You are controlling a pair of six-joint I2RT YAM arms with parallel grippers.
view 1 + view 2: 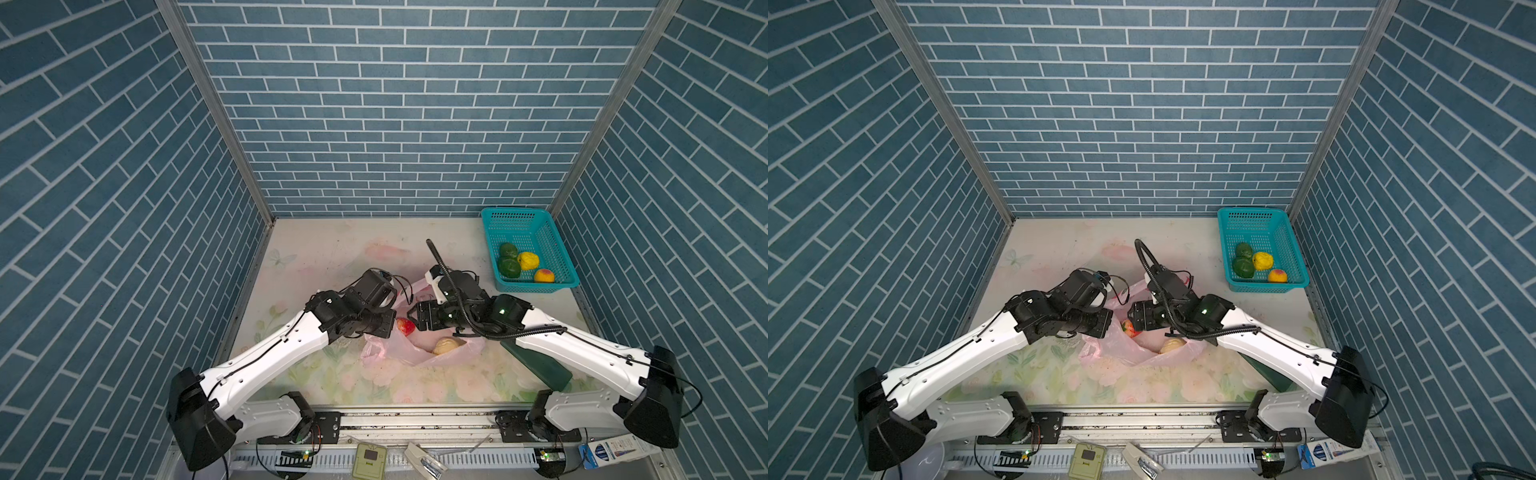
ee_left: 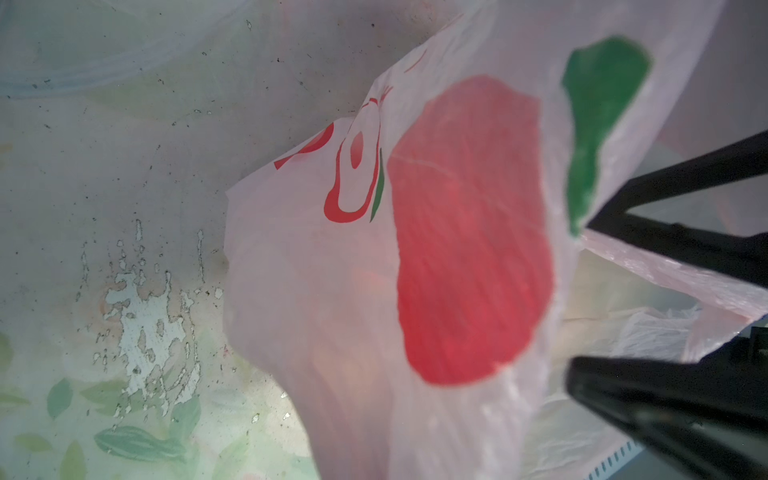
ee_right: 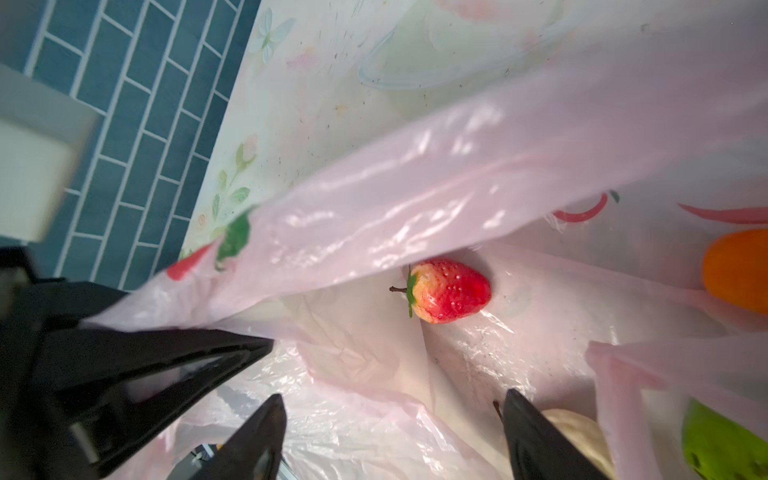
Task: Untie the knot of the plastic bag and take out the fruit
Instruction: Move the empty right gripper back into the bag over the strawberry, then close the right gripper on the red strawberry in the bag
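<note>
Since the plastic bag (image 1: 415, 353) at the centre of both top views gapes open on the tabletop (image 1: 332, 257), the step in hand seems to be emptying it. The left gripper (image 3: 257, 347) pinches its rim with closed jaws. The right gripper (image 3: 392, 409) hangs inside the mouth, jaws spread, and should next descend around the mid-frame strawberry (image 3: 451, 290).

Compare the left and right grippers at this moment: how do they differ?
The left gripper is shut, pinching the plastic bag at its edge; the right gripper is open and holds nothing. The left gripper holds the bag's mouth up at one side, while the right gripper points into that mouth, toward the strawberry. Both are black and meet at the bag's opening.
</note>
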